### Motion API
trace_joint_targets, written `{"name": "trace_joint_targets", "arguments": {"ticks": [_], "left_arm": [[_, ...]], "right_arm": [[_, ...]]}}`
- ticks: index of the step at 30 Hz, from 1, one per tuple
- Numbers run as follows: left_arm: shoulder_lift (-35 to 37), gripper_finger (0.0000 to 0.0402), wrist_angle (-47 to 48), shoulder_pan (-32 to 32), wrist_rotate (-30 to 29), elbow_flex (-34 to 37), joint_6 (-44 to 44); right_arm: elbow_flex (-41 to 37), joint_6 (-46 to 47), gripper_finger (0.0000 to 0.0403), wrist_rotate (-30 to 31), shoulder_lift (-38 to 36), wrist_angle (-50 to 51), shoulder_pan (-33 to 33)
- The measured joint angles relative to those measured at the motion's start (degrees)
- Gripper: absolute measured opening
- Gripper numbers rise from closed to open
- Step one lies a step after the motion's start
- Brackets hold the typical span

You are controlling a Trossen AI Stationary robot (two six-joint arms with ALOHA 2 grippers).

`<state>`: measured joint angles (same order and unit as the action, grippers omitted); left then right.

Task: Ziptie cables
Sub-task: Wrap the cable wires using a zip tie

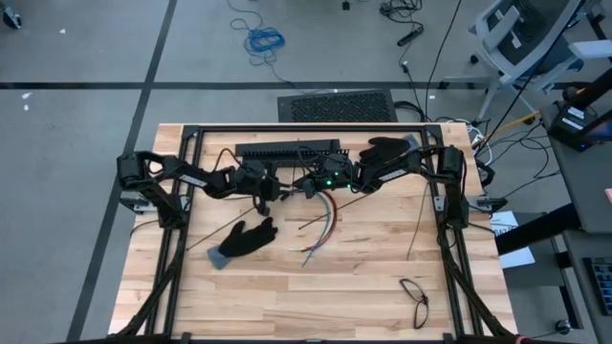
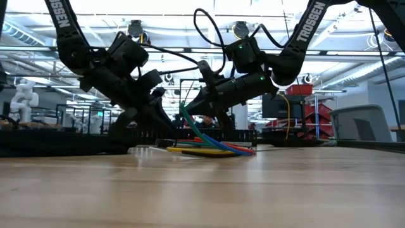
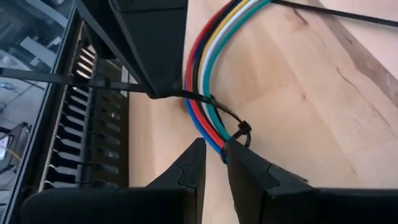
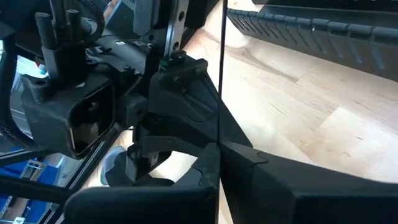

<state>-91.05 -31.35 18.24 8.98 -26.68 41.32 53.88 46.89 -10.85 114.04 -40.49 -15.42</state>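
Coloured cables (image 3: 205, 68) just beyond left end effector (image 3: 214, 163)

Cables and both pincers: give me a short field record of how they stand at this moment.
cables: coloured bundle lying on the wooden table, a black zip tie looped around it
left pincer: at the bundle beside the tie's head, fingers nearly closed; whether it grips the tie is unclear
right pincer: shut on a thin black strip, close to the left one above the bundle
also on table: black glove, slotted bar, glasses
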Motion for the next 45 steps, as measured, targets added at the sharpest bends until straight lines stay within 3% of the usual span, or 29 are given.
{"name": "trace_joint_targets", "arguments": {"ticks": [45], "left_arm": [[-5.95,0.0063,-6.98,-1.4,-5.47,0.0,1.49]], "right_arm": [[-0.01,-0.22,0.0,-3.06,0.0,-2.03,-1.05]]}}
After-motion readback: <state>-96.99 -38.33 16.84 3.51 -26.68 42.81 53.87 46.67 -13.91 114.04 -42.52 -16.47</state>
